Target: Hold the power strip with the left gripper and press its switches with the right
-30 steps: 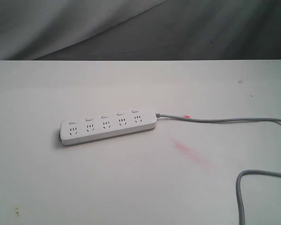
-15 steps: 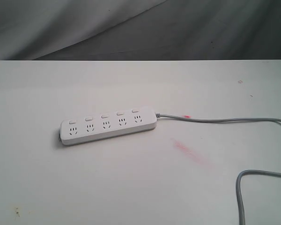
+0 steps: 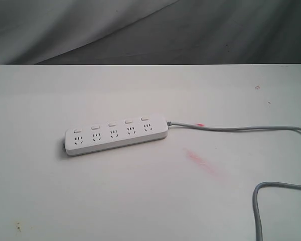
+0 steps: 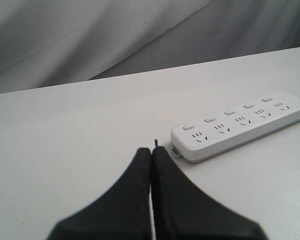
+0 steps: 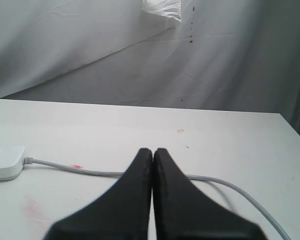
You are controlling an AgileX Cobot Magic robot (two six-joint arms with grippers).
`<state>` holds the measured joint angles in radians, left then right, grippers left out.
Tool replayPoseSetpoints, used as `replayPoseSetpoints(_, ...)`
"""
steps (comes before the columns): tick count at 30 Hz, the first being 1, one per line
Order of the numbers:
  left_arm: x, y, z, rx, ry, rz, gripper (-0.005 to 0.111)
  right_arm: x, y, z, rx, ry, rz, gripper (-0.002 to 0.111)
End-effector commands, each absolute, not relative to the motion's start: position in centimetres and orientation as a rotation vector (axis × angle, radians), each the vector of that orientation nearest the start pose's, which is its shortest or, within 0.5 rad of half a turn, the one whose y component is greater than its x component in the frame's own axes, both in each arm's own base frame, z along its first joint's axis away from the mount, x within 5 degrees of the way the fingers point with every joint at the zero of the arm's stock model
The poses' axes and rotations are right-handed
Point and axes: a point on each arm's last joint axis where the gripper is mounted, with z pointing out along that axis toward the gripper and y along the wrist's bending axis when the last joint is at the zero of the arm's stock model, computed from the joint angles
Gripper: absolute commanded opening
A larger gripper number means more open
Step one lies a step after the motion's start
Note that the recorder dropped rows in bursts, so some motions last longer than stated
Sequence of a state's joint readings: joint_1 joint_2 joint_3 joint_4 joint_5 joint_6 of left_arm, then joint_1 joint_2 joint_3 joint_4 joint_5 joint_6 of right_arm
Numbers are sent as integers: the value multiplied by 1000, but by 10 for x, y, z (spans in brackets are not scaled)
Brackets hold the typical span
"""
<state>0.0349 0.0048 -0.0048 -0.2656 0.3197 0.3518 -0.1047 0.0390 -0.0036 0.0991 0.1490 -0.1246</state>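
Note:
The white power strip (image 3: pixel 115 135) lies flat on the white table, five sockets up, with a row of switches (image 3: pixel 111 124) along its far edge. Its grey cord (image 3: pixel 231 128) runs off to the right and loops back at the lower right. Neither arm shows in the exterior view. In the left wrist view the strip (image 4: pixel 240 125) lies ahead of my left gripper (image 4: pixel 151 150), whose black jaws are pressed together and empty. My right gripper (image 5: pixel 153 151) is also shut on nothing, with the cord (image 5: pixel 80 169) crossing beyond it and the strip's end (image 5: pixel 5 162) at the view's edge.
A pink smear (image 3: pixel 205 163) and a small red mark (image 3: pixel 200 125) stain the table (image 3: pixel 140 201) near the cord. Grey draped cloth (image 3: pixel 140 30) hangs behind the table's far edge. The table's right edge (image 5: pixel 290 145) shows in the right wrist view.

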Motion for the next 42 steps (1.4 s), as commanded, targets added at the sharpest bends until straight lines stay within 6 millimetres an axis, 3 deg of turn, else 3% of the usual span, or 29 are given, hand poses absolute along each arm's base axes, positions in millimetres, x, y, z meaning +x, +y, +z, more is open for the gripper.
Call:
replayPoseSetpoints(1,54,-7,187,79,1771,-26,1,59,-5,199,50,1656,-104,0)
replayPoseSetpoints(6,56,-7,203,-234,1591,-330,1,59,-5,199,52,1656,-102,0)
replayPoseSetpoints(10,56,-5,205,-239,1566,-309,1,59,-5,199,52,1656,-102,0)
replayPoseSetpoints(19,56,-7,206,-391,1533,-497,0,59,-5,199,50,1656,-104,0)
replayPoseSetpoints(22,51,-17,226,-269,1566,-543,0,59,-5,199,50,1656,-104,0)
replayPoseSetpoints(26,46,-36,273,83,1689,-512,0,59,-5,199,52,1656,-102,0)
replayPoseSetpoints(27,54,-39,288,185,1779,-480,0,59,-5,199,52,1656,-102,0)
replayPoseSetpoints(30,79,-35,308,332,1922,-343,0,59,-5,199,52,1656,-102,0)
replayPoseSetpoints(33,131,-29,333,469,2004,-199,0,59,-5,199,52,1656,-102,0)
replayPoseSetpoints(35,158,-30,329,652,2035,-155,0,59,-5,199,52,1656,-102,0)
replayPoseSetpoints(37,182,-30,311,781,2083,-132,0,59,-5,199,50,1656,-104,0)
replayPoseSetpoints(42,211,-26,280,1050,2110,-45,0,59,-5,199,50,1656,-104,0)
